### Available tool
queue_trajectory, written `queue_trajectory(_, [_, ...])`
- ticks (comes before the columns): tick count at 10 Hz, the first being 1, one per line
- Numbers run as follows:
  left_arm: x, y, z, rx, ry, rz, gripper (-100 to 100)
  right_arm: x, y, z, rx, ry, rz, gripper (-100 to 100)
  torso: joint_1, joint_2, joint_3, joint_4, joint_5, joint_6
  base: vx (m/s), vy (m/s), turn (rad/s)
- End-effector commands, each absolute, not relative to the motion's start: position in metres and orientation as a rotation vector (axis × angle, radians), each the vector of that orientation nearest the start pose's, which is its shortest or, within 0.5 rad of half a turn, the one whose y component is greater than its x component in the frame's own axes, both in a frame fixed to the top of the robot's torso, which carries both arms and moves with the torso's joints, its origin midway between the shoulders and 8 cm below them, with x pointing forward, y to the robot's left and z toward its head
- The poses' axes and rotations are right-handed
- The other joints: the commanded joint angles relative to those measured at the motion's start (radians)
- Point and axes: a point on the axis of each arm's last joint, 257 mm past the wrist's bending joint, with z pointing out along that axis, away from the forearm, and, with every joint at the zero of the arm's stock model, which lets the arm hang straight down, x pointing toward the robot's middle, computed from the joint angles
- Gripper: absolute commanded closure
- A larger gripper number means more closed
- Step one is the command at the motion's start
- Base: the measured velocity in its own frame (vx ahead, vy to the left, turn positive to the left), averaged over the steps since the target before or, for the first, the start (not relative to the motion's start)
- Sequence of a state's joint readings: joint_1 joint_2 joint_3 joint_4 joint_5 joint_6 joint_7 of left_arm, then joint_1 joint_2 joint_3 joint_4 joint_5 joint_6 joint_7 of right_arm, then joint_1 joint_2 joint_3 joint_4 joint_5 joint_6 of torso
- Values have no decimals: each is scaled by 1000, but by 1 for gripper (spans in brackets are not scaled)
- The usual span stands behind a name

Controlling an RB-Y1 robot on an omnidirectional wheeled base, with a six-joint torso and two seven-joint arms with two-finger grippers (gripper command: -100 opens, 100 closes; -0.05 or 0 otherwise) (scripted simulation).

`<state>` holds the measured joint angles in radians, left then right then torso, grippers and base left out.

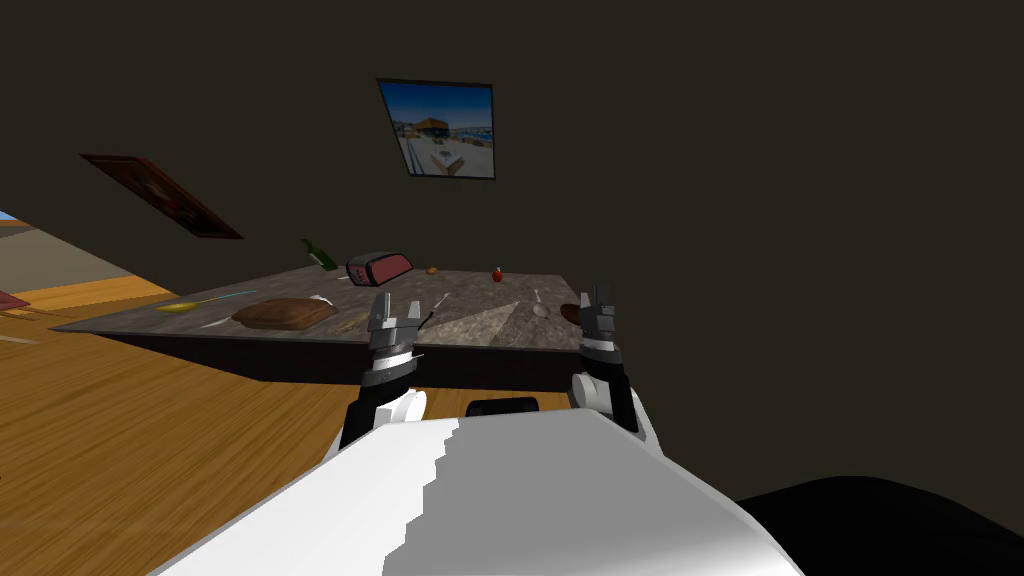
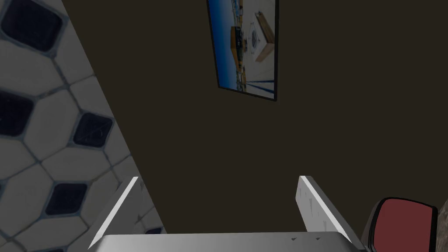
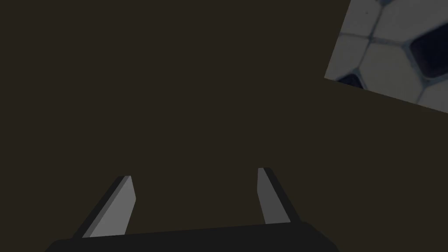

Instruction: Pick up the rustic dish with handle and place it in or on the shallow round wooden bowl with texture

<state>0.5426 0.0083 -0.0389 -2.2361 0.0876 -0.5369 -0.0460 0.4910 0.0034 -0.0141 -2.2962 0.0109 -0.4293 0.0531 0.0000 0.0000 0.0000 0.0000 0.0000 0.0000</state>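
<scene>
Two pincers stood wide and empty by the near edge of the desk (image 1: 480, 330). The left pincer (image 1: 396, 304) was toward the middle of that edge and the right pincer (image 1: 596, 294) toward its right end, each with its blades well apart and nothing between them.

The rustic dish (image 1: 569, 313), as best I could judge, was the small pale piece toward the desk's near right corner. It lay near the right pincer, and its handle could not be made out. The shallow wooden bowl (image 1: 285, 313) lay round and brown at the desk's near right corner, close to the dish. Farther back sat a red-faced box (image 1: 379, 268), a green bottle (image 1: 318, 254) and a small red thing (image 1: 497, 275).

Nothing was grasped, so the task stood at its approach. The dish would probably handle as a stiff, fairly light thing. It was low and flat, so its rim offered little for thin blades to bite. The handle would likely be the better hold, taken across its width from above by the right pincer, which was nearest. A smooth surface could be slippery, and a one-sided hold might let the dish tip. It called for a firm squeeze and a level carry across to the bowl.
</scene>
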Motion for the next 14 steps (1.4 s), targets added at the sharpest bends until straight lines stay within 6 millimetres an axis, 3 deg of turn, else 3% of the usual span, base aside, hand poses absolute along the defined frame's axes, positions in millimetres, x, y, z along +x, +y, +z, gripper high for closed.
queue_trajectory(1, [343,283,-3,-735,606,-1324,0,354,-279,22,636,692,1212,-100,0,0,0,0,0,0,-8,7,20])
queue_trajectory(7, [343,283,-2,-735,606,-1324,0,370,-255,17,455,856,1065,-100,3,3,2,1,1,0,-37,35,52])
queue_trajectory(14, [343,283,-2,-735,606,-1324,0,397,-239,-8,195,1046,755,-100,2,3,2,1,1,0,-44,48,93])
